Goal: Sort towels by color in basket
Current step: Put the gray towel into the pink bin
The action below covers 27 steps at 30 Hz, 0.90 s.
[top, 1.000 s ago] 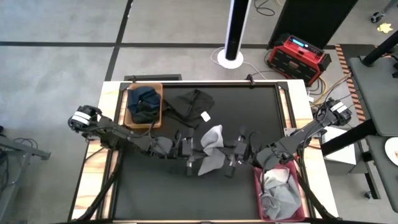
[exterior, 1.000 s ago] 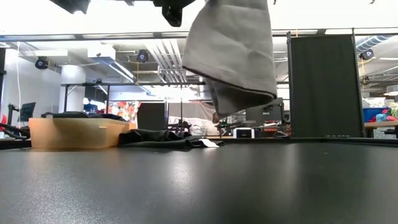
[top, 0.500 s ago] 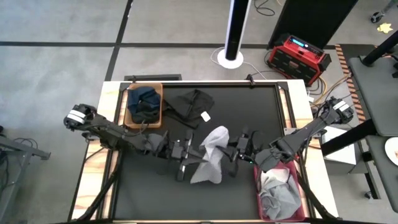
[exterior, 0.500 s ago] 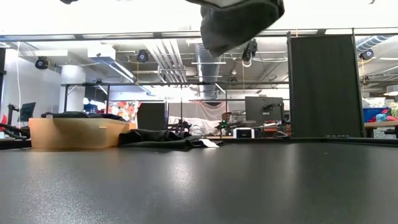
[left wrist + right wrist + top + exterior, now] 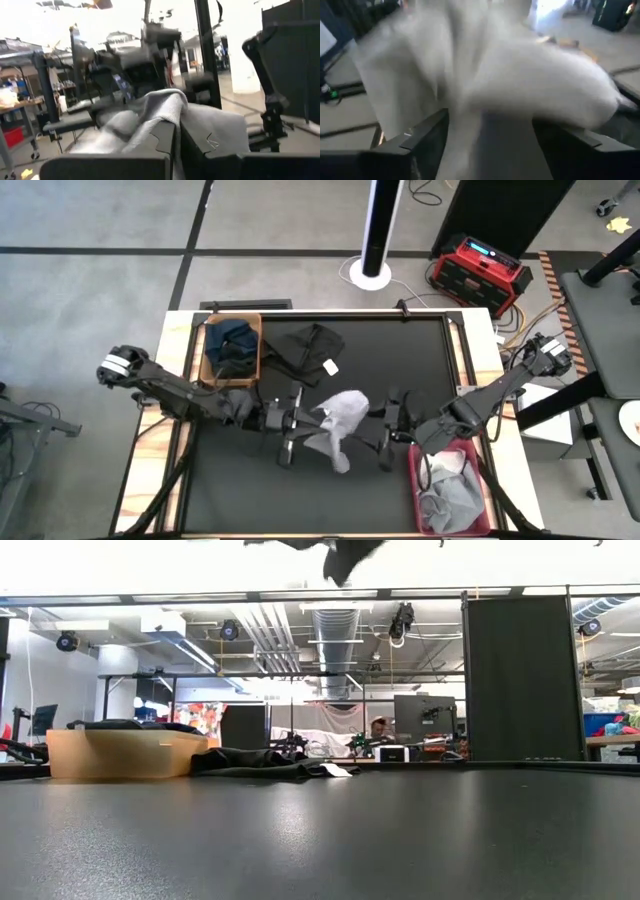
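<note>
**Grey towel held up over the middle of the table**

The black table (image 5: pixel 400 370) filled the centre of the high view, with bare concrete floor around it. Beyond its top edge stood a white pole on a round base (image 5: pixel 375 275), and at the upper right a red box (image 5: pixel 482 270) trailed cables. In the low view the table top ran level towards a workshop, with a tall dark panel (image 5: pixel 515 675) at the right of the frame.

Both dark arms reached in from the sides and met below the middle of the high view. The left gripper (image 5: pixel 300 423) had its fingers pressed together on a grey towel (image 5: pixel 338 420), which hung lifted off the table; in the left wrist view the cloth (image 5: pixel 165 112) was pinched between the two closed fingers. The right gripper (image 5: pixel 385 438), just beside the towel on its right, had its fingers spread apart, and blurred pale cloth (image 5: pixel 520 75) filled its wrist view.

A black towel (image 5: pixel 312 350) with a small white tag (image 5: pixel 329 366) lay flat at the upper middle. A tan plastic basket (image 5: pixel 231 350) at the upper left held dark blue towels (image 5: pixel 232 340). A red basket (image 5: pixel 455 490) at the lower right held grey and white towels (image 5: pixel 450 495).
</note>
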Available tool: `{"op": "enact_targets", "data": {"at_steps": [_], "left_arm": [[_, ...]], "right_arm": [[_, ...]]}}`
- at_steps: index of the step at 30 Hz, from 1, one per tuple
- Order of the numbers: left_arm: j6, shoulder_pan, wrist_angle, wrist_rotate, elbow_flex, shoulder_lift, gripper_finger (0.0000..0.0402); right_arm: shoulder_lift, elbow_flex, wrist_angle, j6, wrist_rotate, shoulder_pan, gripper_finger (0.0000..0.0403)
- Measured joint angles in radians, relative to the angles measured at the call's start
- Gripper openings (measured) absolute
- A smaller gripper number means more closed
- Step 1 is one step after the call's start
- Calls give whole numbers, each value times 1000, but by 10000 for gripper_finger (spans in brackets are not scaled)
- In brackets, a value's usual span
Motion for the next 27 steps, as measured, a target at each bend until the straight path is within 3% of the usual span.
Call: {"op": "enact_targets", "data": {"at_steps": [10, 16, 20, 27], "left_arm": [[0, 0, 29, -6, 0, -33, 0], [0, 0, -35, -52, 0, -33, 0], [-2, 1, -67, -120, 0, -29, 0], [-4, 1, -65, -117, 0, -6, 0]], "right_arm": [[-8, 0, -106, 111, 1, 10, 335], [-31, 25, -105, -6, 104, 61, 350], [-24, 60, -93, -85, 111, 75, 354], [53, 101, -24, -241, 112, 51, 354]]}}
